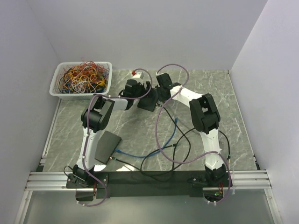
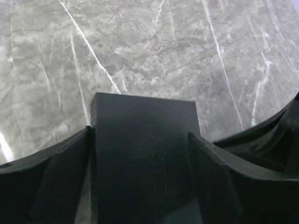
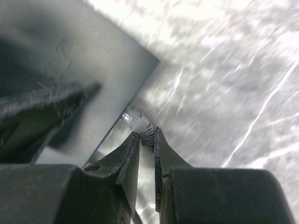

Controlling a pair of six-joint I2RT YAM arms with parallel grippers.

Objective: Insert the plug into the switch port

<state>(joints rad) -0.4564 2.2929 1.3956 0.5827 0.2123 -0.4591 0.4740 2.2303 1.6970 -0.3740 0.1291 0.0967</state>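
Right wrist view is showing the right tool (image 3: pixel 147 140) pinching almost shut on the clear plug (image 3: pixel 136 122), its long axis pointing at the switch (image 3: pixel 84 60) just ahead, while the left tool (image 2: pixel 139 133) is straddling that switch, grip indeterminable.

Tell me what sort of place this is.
Probably a robotics lab test cell: plain white walls box in a marble-look tabletop, left arm and right arm bolted to an aluminium rail, a bin of tangled wires far left.
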